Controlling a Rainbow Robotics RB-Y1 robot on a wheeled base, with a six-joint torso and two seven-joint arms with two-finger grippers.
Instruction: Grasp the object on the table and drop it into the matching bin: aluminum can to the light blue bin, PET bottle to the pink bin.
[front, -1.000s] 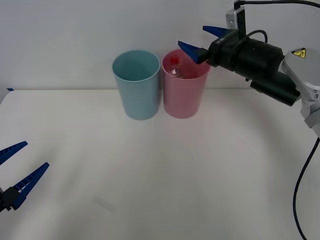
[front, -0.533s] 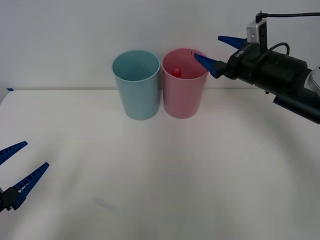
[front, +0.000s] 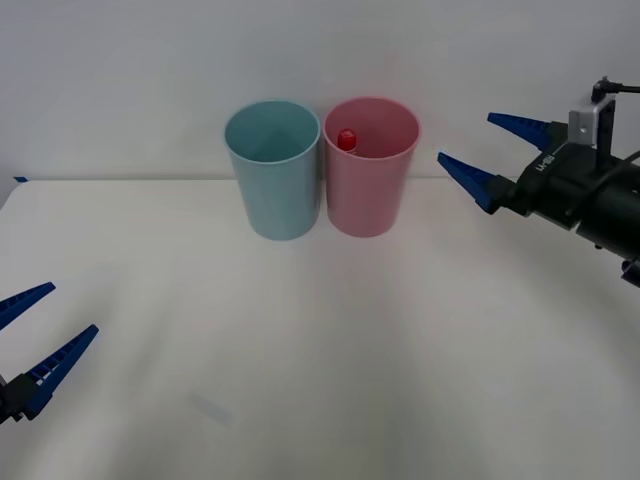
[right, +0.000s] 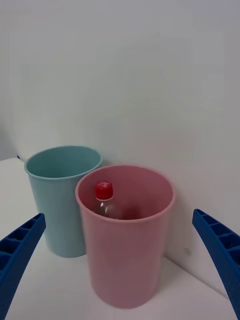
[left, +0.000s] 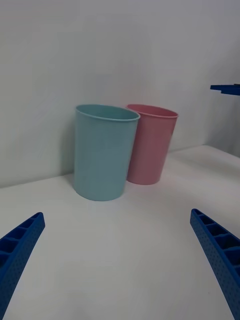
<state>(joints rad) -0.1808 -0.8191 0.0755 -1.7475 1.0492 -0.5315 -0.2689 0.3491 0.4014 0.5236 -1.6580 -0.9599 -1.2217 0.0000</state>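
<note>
PET bottle stands inside pink bin; right gripper, mid-right, fingers spread and empty (retreat should clear the rim); left gripper likewise, lower left.

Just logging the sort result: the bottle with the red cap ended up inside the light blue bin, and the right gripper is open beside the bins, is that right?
Not quite. The PET bottle stands inside the pink bin, not the light blue bin; the right wrist view shows its red cap below the pink rim. The rest holds: the right gripper is open beside the bins.
</note>
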